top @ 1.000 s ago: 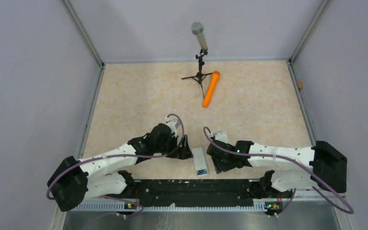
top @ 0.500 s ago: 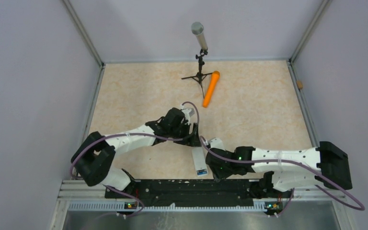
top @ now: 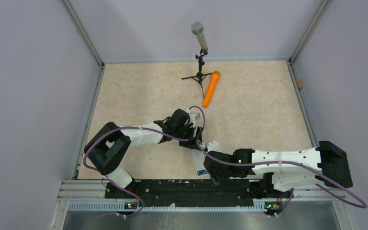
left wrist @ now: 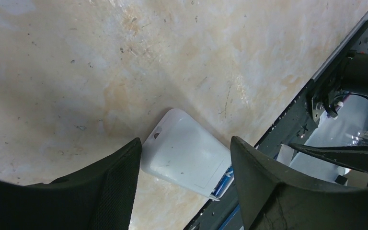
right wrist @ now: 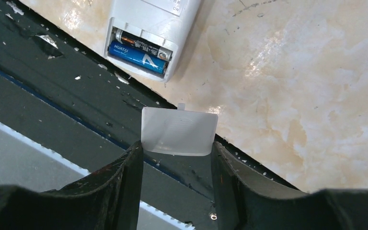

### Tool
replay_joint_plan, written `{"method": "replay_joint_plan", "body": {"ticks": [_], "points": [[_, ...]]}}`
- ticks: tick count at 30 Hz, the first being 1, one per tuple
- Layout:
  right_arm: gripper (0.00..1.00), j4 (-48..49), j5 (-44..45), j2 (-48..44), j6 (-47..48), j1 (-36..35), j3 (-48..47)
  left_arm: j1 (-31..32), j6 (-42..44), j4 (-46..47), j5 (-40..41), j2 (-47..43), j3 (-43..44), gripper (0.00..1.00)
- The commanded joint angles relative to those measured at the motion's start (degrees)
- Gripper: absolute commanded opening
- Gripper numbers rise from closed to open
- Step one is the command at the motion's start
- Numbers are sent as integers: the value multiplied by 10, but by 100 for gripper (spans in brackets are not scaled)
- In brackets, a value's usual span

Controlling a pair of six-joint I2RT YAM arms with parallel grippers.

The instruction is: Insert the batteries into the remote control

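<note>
From my seat the thing that matters is how the battery cover [right wrist: 178, 130] lines up with the open bay at the near end of the remote control [right wrist: 143, 14]. The right gripper [right wrist: 177, 145] has the cover pinched by its two side edges, jaws about half closed on it, with the cover's little tab pointing at the remote. The bay lies ahead of that gripper and off to the left in the right wrist view, close to the cover but not touching it. The cover hangs mostly over the black rail [right wrist: 52, 62] at the table's near edge, not over the handset. The remote lies back-up on the table [right wrist: 292, 72], long axis running roughly from the rail away toward the far side, open end nearest the rail. Both batteries [right wrist: 136, 50] lie side by side across the bay, and to my eye they look seated. The left gripper [left wrist: 186, 141] hovers over the remote's far end with its jaws wide apart, one on each side of the handset, holding nothing. I cannot tell whether its fingers touch the casing. I judge the right arm is the one to act: carry the cover forward and left along the remote's axis, tab first. The left could steady the far end.
</note>
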State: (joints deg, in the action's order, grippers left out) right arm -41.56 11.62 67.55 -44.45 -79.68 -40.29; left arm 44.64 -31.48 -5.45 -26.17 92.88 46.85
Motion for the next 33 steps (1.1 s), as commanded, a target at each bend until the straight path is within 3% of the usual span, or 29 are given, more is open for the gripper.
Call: {"method": "replay_joint_plan", "body": {"ticks": [1,23,33], "points": [[18,18,-4,-1,10,-11,-28,-3,4,29,-29,-16,-25,68],[18,-20,-45,54,113,-12,-85,-3,-25,44,-13,-104,-138,64],[17,-51,-69,118,186,2,-128,-14,-33,0,57,-174,-173,71]]}}
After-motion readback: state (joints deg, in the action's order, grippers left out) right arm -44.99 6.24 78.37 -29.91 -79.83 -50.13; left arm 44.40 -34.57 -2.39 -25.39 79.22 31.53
